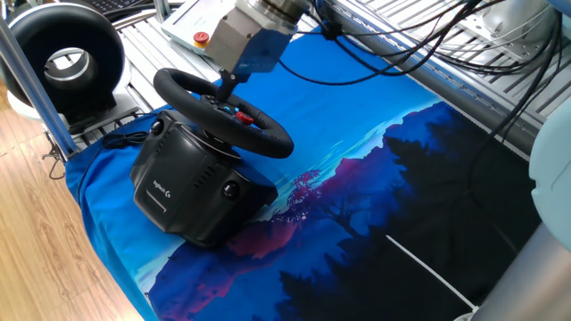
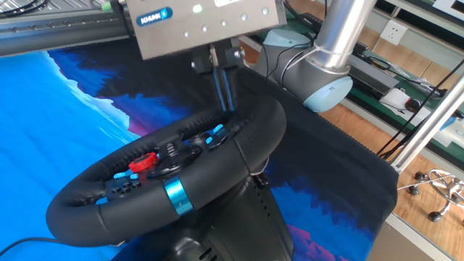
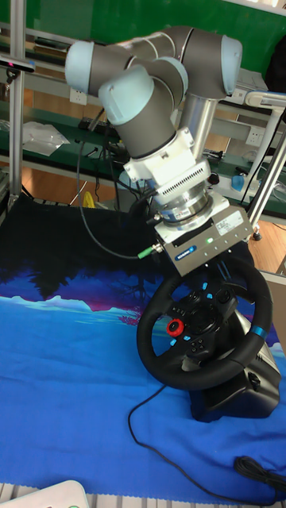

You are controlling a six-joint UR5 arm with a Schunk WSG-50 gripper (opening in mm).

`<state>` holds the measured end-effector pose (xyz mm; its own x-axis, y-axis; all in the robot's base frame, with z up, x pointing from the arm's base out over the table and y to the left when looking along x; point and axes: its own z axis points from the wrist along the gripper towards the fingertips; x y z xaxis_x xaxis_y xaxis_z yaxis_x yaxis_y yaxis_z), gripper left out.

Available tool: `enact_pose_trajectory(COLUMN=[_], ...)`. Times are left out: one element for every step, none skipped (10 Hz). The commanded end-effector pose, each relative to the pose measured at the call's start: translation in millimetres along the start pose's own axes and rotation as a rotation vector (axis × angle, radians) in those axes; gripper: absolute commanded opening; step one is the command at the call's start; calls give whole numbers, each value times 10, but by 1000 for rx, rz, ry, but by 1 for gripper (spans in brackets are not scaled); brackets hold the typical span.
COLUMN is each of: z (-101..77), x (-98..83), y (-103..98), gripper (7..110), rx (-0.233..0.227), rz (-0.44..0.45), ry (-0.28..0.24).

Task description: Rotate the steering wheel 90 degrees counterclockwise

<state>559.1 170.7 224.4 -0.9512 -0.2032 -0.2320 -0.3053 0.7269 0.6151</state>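
Observation:
The steering wheel (image 1: 268,138) is a black rim on a bulky black base (image 1: 183,187), standing at the left end of the blue cloth. Its blue stripe (image 2: 177,197) sits on the rim's near side in the other fixed view and at the right (image 3: 258,332) in the tall view. Red and blue buttons (image 2: 145,163) show on the hub. My gripper (image 1: 223,93) hangs tilted over the wheel with its two thin fingers (image 2: 222,83) pressed together, shut. The tips reach down just inside the far part of the rim, holding nothing I can see.
A black ring-shaped device with a white centre (image 1: 67,55) stands beyond the table's left corner, behind an aluminium post (image 1: 36,85). A red stop button (image 1: 202,38) lies behind the wheel. Cables (image 1: 419,49) cross the back. The arm's base (image 2: 319,72) stands at the right front corner.

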Motion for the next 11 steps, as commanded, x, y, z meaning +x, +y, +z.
enact_pose_trajectory(z=[96,112,147,198,241,268,281,285,283,289,307], x=[-95,-68,-15,45,40,25,34,63,87,120,160], y=[26,45,74,123,194,242,238,262,278,279,268], gripper=[7,7,7,7,7,7,7,7,7,7,7], rx=[-24,-31,-37,-49,-66,-75,-68,-75,-78,-75,-66], rz=[-19,-22,-22,-20,-17,-12,-9,-6,-2,2,11], ry=[-36,-26,-7,14,8,0,4,15,24,36,50])
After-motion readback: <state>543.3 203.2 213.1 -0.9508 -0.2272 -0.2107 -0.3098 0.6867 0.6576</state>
